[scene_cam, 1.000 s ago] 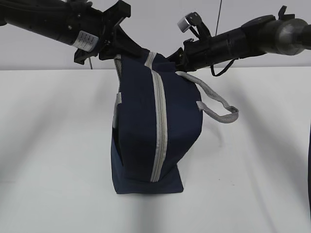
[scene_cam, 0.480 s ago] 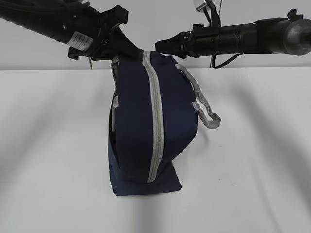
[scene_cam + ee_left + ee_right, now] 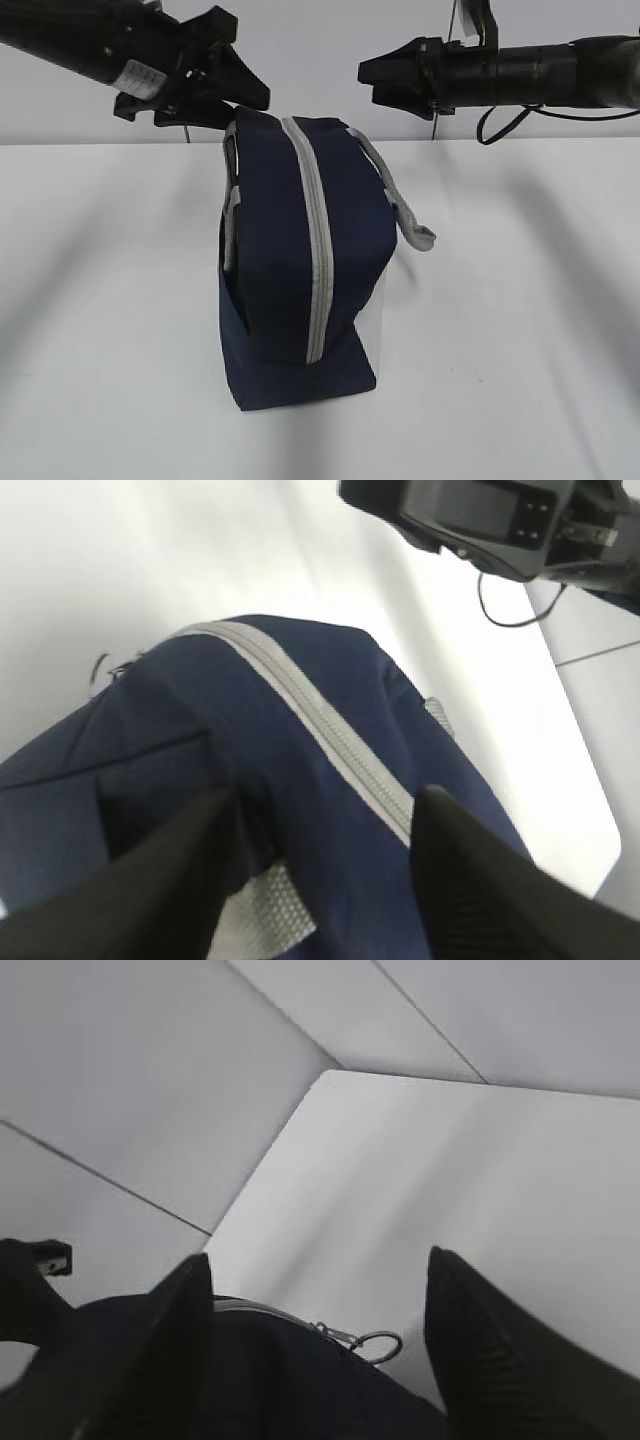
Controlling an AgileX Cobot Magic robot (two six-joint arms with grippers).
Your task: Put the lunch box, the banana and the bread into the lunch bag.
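The navy lunch bag (image 3: 280, 250) stands upright on the white table, its grey zipper strip (image 3: 318, 260) shut along the front and top. My left gripper (image 3: 245, 75) is open at the bag's top left corner; in the left wrist view (image 3: 322, 810) the fingers straddle the bag's top (image 3: 180, 710) and a grey strap (image 3: 265, 915). My right gripper (image 3: 370, 82) is open and empty in the air, above and right of the bag. In the right wrist view (image 3: 320, 1260) the ring pull (image 3: 380, 1344) lies between its fingers. The lunch box, banana and bread are out of view.
A grey handle (image 3: 400, 200) hangs down the bag's right side. The white table (image 3: 520, 300) stretches on both sides and in front of the bag. A pale wall stands behind.
My right gripper has drawn back up and to the right, away from the bag's top. The left gripper has pulled back left. The bag has settled more upright and its right handle has dropped.
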